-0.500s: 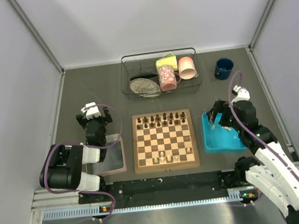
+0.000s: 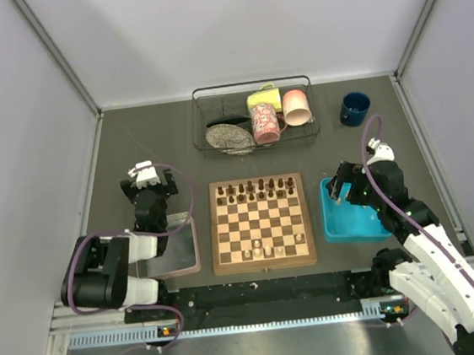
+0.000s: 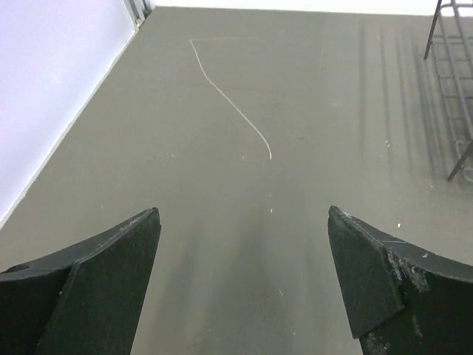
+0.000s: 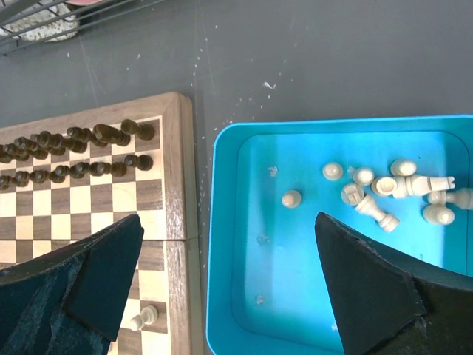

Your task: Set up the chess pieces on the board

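Observation:
The board (image 2: 266, 264) lies in the middle of the table. Dark chess pieces (image 2: 259, 189) fill its two far rows. A few pale chess pieces (image 2: 266, 247) stand near its front edge. My right gripper (image 2: 338, 191) hangs open over the left part of the blue tray (image 2: 334, 233). In the right wrist view its jaws (image 4: 228, 218) straddle the tray's left rim (image 4: 214, 244), with nothing between them. Several pale pieces (image 4: 384, 188) lie in the tray's far right part. One pale pawn (image 4: 140, 318) stands apart in the tray's left part. My left gripper (image 2: 146, 180) (image 3: 243, 211) is open and empty above the bare mat.
A clear pinkish tray (image 2: 177, 250) sits left of the board, under my left arm. At the back stands a wire rack (image 2: 251, 87) (image 3: 454, 74) holding mugs and a plate. A dark blue mug (image 2: 354, 108) stands at the back right.
The right arm has shifted very slightly over the blue tray. The left arm has barely moved. No piece has changed place.

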Controlling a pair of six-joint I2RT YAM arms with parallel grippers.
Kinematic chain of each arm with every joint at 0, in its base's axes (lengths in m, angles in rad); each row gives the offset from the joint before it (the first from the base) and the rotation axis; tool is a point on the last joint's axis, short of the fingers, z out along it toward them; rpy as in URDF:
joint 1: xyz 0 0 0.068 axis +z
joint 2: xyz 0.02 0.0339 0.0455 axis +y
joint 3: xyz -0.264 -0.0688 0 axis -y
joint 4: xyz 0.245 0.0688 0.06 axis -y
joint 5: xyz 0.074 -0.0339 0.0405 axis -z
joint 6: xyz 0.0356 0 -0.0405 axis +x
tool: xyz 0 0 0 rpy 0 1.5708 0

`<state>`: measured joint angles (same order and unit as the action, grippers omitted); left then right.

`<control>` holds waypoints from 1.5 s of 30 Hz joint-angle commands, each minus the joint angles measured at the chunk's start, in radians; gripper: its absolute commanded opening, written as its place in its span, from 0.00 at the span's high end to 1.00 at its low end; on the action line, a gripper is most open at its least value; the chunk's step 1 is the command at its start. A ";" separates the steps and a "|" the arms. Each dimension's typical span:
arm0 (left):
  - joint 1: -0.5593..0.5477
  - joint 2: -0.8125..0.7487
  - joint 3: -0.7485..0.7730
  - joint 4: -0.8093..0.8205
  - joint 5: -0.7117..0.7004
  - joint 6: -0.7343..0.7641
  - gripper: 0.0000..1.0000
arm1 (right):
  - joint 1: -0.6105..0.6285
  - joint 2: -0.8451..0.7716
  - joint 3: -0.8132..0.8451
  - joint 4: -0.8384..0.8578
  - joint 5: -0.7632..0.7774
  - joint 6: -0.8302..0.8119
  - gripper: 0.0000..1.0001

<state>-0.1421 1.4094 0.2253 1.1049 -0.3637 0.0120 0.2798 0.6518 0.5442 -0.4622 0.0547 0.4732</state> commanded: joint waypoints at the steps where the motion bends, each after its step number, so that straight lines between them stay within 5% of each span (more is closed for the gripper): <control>1: -0.008 -0.160 0.092 -0.191 -0.018 0.016 0.01 | 0.007 -0.024 0.065 -0.052 0.017 0.021 0.01; 9: -0.025 -0.441 0.227 -0.653 -0.130 -0.240 0.01 | 0.006 -0.050 0.106 -0.108 0.129 0.041 0.01; 17: -0.025 -0.530 0.376 -1.024 -0.222 -0.383 0.01 | 0.006 -0.031 0.181 -0.168 0.171 0.070 0.01; 20: -0.022 -0.535 0.404 -1.085 -0.212 -0.468 0.01 | 0.004 0.002 0.216 -0.229 0.191 0.103 0.08; 25: -0.036 -0.527 0.465 -1.197 0.106 -0.422 0.13 | 0.004 0.098 0.272 -0.326 0.183 0.134 0.30; 29: -0.184 -0.443 0.581 -1.379 0.018 -0.400 0.18 | 0.002 0.169 0.280 -0.331 0.157 0.128 0.38; 31: -0.329 -0.426 0.606 -1.410 -0.105 -0.365 0.18 | 0.002 0.184 0.275 -0.325 0.146 0.119 0.39; 34: -0.410 -0.447 0.583 -1.415 -0.063 -0.398 0.18 | 0.002 0.201 0.260 -0.313 0.143 0.096 0.39; 39: -0.439 -0.538 0.484 -1.384 0.153 -0.376 0.20 | 0.004 0.230 0.237 -0.273 0.100 0.055 0.41; 45: -0.456 -0.670 0.410 -1.353 0.252 -0.369 0.21 | 0.004 0.328 0.224 -0.245 0.077 0.076 0.43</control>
<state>-0.5858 0.8185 0.6571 -0.2890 -0.2111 -0.3676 0.2794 0.9249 0.7788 -0.7532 0.1532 0.5503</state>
